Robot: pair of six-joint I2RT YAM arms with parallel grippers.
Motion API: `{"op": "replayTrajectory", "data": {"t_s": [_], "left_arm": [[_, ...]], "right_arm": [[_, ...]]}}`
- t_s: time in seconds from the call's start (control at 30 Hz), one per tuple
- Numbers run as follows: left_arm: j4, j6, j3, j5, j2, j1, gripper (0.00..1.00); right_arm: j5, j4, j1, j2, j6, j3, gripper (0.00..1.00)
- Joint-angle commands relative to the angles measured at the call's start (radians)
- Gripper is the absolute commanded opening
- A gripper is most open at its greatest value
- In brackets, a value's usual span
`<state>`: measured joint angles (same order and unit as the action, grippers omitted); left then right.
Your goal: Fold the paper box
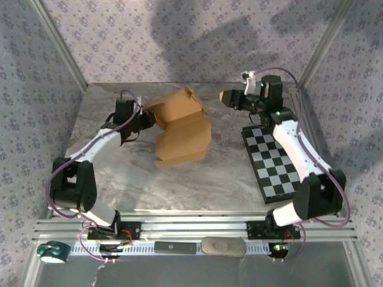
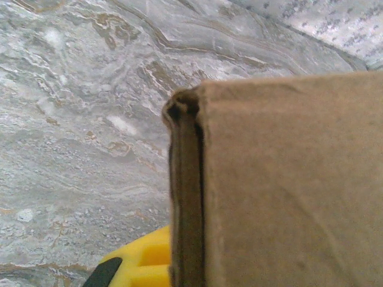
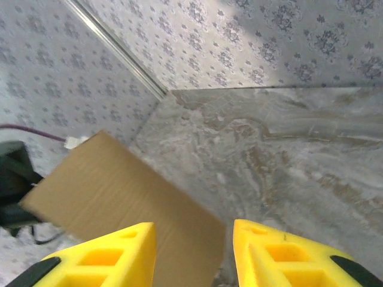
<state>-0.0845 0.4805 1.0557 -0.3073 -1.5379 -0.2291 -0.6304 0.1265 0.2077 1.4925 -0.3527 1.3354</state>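
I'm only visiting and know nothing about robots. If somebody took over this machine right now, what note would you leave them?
Left gripper: shut on the left edge of the paper box.
Right gripper: open, empty, above the table to the right of the box, not touching it.
Box: mid-table, left of the checkered board.
Done: some panels are bent up.
Left: fold the remaining flaps into a finished box.

No text, label, brand or number legible anywhere, paper box [image 1: 179,128] plain tan cardboard, checkered board [image 1: 272,161] bare black-and-white squares, dark plate [image 1: 175,247] on the front rail too small to read
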Motion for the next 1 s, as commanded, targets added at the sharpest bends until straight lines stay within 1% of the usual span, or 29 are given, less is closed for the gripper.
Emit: {"op": "replayTrajectory", "data": {"t_s": [0.0, 0.1, 0.17, 0.23, 0.37, 0.53, 0.6, 0.73, 0.97], "left_arm": [[-0.02, -0.03, 0.06, -0.08, 0.017, 0.002, 0.0], [-0.039, -0.044, 0.088, -0.119, -0.003, 0.002, 0.0], [-0.057, -0.054, 0.104, -0.137, -0.015, 0.002, 0.0], [-0.076, -0.066, 0.12, -0.15, -0.027, 0.002, 0.0], [-0.11, -0.088, 0.151, -0.174, -0.06, 0.002, 0.0], [-0.187, -0.133, 0.198, -0.179, -0.097, 0.002, 0.0], [-0.209, -0.15, 0.205, -0.176, -0.105, 0.002, 0.0], [-0.213, -0.164, 0.202, -0.195, -0.114, 0.001, 0.0], [-0.23, -0.189, 0.219, -0.223, -0.123, -0.004, 0.0]], "right_arm": [[-0.009, 0.099, 0.004, 0.097, 0.218, 0.086, 0.4], [-0.07, 0.126, 0.002, 0.184, 0.312, 0.141, 0.4], [-0.162, 0.138, -0.002, 0.219, 0.347, 0.172, 0.39], [-0.235, 0.17, 0.005, 0.233, 0.391, 0.194, 0.39], [-0.294, 0.214, 0.025, 0.201, 0.468, 0.183, 0.4], [-0.276, 0.133, 0.02, 0.119, 0.446, 0.099, 0.42], [-0.298, 0.124, 0.02, 0.1, 0.447, 0.084, 0.44], [-0.262, 0.214, 0.069, 0.107, 0.531, 0.102, 0.45], [-0.182, 0.208, 0.095, 0.114, 0.543, 0.09, 0.45]]}}
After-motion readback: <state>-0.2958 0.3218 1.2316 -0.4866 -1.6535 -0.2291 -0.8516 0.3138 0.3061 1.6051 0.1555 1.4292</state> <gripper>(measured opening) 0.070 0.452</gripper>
